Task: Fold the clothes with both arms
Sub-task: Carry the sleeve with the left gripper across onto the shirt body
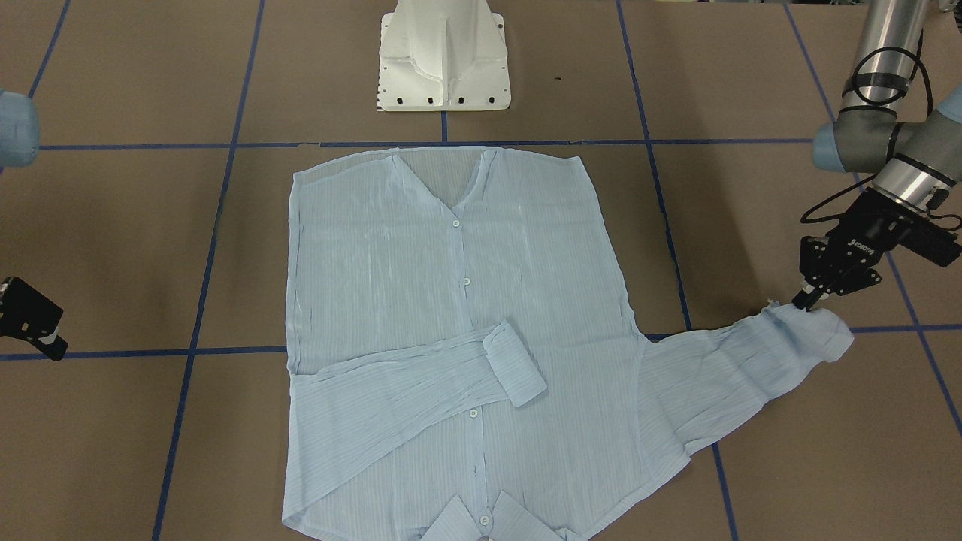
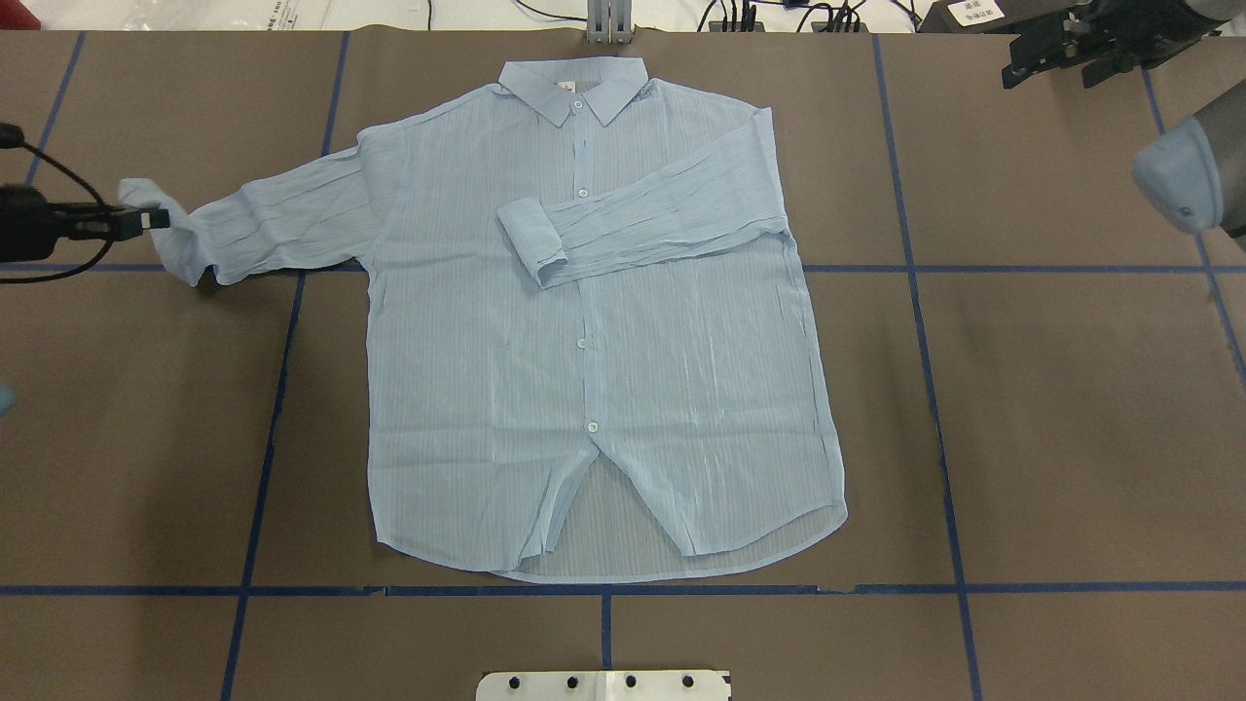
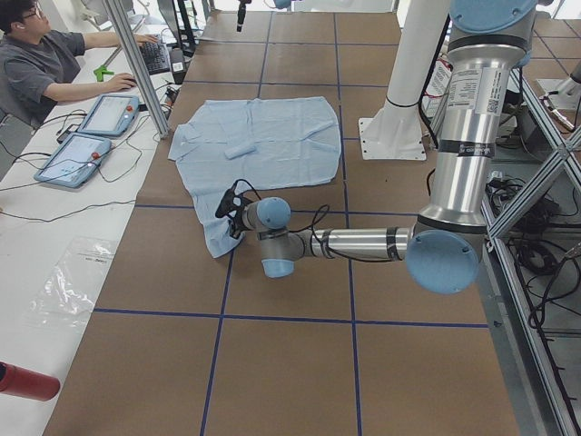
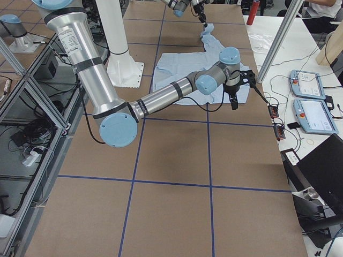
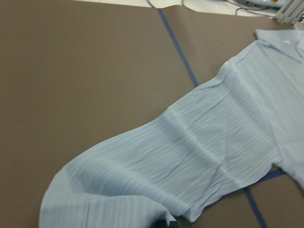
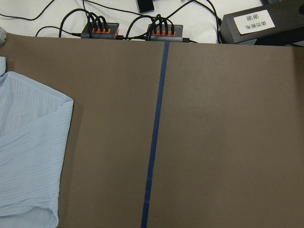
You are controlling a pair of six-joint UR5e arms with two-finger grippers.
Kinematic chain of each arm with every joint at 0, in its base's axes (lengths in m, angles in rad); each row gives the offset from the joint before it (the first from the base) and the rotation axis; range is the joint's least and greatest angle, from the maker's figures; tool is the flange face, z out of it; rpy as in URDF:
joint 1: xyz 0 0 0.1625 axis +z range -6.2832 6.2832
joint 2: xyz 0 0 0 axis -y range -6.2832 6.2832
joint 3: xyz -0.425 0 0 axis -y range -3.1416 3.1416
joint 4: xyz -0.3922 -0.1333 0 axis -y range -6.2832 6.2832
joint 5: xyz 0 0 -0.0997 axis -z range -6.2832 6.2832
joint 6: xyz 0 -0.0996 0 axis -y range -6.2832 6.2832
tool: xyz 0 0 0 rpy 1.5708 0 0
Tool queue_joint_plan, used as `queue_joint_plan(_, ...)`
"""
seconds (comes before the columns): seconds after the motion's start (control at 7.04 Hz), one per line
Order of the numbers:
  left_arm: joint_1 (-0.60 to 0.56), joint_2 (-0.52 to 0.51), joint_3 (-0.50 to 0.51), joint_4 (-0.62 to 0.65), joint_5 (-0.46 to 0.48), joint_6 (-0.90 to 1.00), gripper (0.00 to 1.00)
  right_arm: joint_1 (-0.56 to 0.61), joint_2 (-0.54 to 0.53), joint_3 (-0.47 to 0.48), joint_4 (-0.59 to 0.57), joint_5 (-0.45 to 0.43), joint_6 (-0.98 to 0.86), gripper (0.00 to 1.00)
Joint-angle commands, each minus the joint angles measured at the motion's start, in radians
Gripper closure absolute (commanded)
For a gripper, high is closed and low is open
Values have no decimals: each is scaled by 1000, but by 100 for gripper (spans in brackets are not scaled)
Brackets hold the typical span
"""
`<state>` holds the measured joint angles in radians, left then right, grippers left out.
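The pale blue shirt (image 2: 584,389) lies flat and buttoned on the brown table, collar away from the robot's base. One sleeve (image 2: 642,219) is folded across the chest, its cuff near the buttons. The other sleeve (image 2: 282,219) stretches out sideways, and my left gripper (image 2: 146,219) is shut on its cuff (image 1: 819,330), which is raised slightly off the table. The left wrist view shows this sleeve (image 5: 190,156) running away from the fingers. My right gripper (image 1: 34,319) hangs off to the other side, clear of the shirt (image 6: 28,156); its jaws are wide open.
The white pedestal base (image 1: 443,60) stands at the robot's side of the table. Blue tape lines (image 2: 915,292) cross the brown surface. Cable hubs (image 6: 128,31) sit along the far edge. A person (image 3: 45,54) sits at a side desk with tablets (image 3: 91,136).
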<state>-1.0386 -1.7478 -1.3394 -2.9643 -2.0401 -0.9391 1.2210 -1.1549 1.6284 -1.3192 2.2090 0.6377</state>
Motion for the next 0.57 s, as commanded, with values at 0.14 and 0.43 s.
queue_joint_plan(0.14,78,-310,0,290,0,-168,100,-2,0,1,0,-2,10,0)
queue_joint_plan(0.43,175,-457,9,384,27,-286,100,-2,0,-1,0,-2,10,0)
